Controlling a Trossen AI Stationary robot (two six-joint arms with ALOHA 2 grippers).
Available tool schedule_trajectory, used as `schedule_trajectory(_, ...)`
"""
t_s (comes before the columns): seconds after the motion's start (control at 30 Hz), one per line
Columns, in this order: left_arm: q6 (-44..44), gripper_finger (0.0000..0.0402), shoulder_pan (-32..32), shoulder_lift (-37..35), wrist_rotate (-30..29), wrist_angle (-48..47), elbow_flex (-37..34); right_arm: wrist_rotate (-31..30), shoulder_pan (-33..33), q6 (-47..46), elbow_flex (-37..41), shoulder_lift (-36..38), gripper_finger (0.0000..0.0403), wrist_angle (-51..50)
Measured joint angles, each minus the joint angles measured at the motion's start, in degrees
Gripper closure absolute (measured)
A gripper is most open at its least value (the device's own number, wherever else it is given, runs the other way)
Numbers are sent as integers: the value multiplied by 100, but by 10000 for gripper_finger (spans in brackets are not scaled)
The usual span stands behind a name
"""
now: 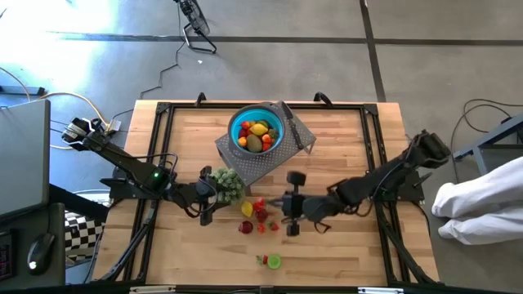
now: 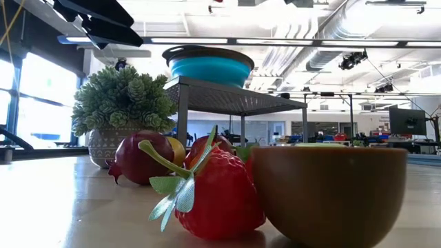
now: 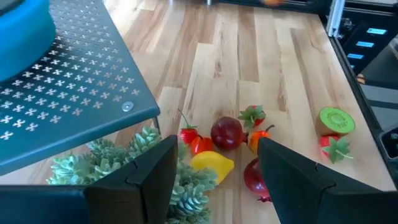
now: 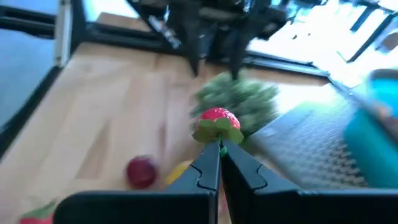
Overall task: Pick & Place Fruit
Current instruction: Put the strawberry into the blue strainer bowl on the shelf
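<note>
Wooden table on a polished concrete floor: both arms meet over loose fruit.

The right gripper (image 4: 219, 163) has its fingers pinched on the green leaf cap of a strawberry (image 4: 217, 124), which stands just past the fingertips, probably held by the cap because the body is too round to clamp. Beyond it lie a yellow lemon (image 1: 247, 209) and further red pieces (image 1: 261, 214), with a cut kiwi (image 1: 273, 261) nearer the table edge. The blue bowl (image 1: 257, 128), already holding fruit, sits raised on a perforated stand (image 3: 81, 106) off to one side, seemingly the drop point. The left gripper (image 3: 214, 171) waits with fingers spread beside the potted plant (image 1: 226, 184), facing the same cluster.
</note>
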State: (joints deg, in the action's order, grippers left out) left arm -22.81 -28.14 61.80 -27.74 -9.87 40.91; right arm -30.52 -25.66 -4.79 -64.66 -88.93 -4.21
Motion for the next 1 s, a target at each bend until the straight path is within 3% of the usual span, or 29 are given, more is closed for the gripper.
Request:
schedule_trajectory(0.23,-18,184,1,1,-733,66,0,-130,686,739,-1,227,400,168)
schedule_trajectory(0.5,3,184,0,1,-1068,69,0,-39,1451,1560,-1,228,400,858)
schedule_trajectory(0.73,54,184,2,2,-2060,70,0,144,2052,1674,-1,228,400,916)
schedule_trajectory(0.9,169,184,4,2,-2262,72,0,1045,2468,1576,-1,228,400,919)
schedule_trajectory(1.0,171,184,4,2,-2267,74,0,1278,2665,1530,-1,228,400,959)
